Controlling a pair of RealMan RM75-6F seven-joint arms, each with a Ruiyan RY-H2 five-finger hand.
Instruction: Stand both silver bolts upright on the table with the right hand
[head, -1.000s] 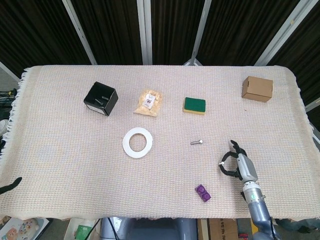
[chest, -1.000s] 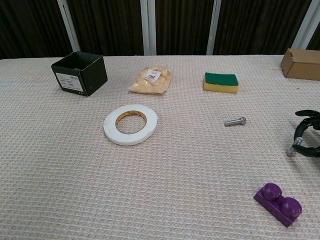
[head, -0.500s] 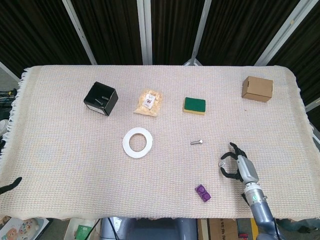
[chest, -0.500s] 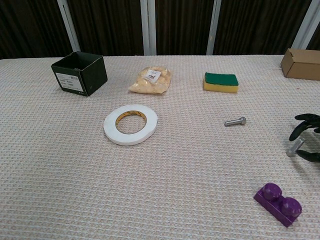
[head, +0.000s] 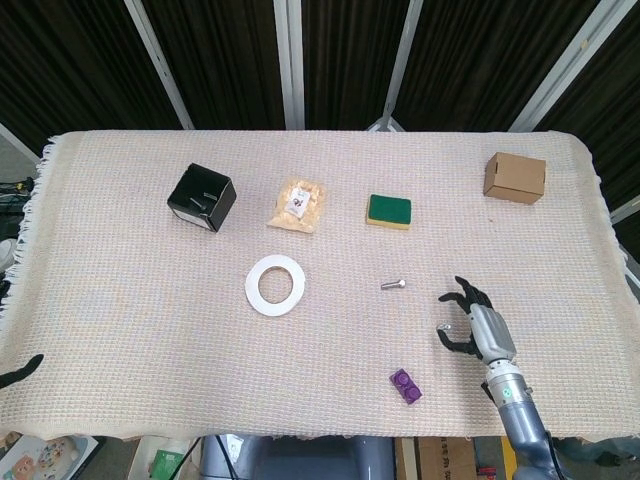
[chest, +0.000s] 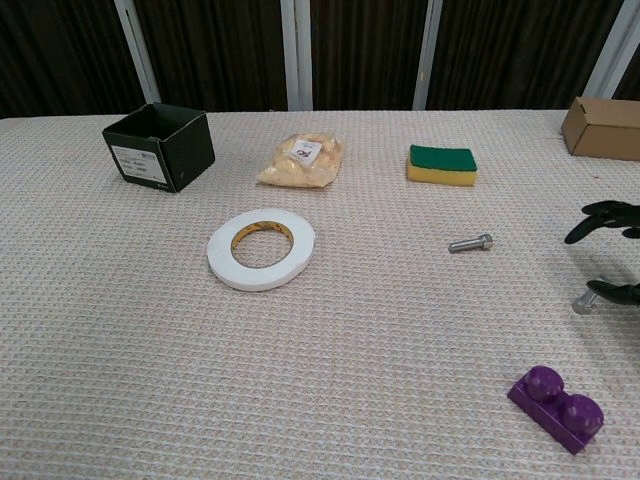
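- Left hand (head: 22, 368): only a dark tip shows at the table's left edge in the head view, same spot as before; can't tell how its fingers lie.
- Black box (head: 201, 197), snack bag (head: 298, 203), tape roll (head: 275, 285), sponge (head: 388, 210): unmoved.
- First bolt (head: 393, 285) lies flat mid-table, where it was; bare cloth all round it.
- Purple brick (head: 406, 385) sits near the front edge, unmoved.
- Second bolt (chest: 588, 297) stands upright on the cloth between the right hand's fingertips; half a second ago the fingers curled closer round it.
- Right hand (head: 474, 323): fingers now spread wider, released, nothing gripped.
- Cardboard box (head: 515, 177) sits in the far right corner; open cloth between it and the hand.
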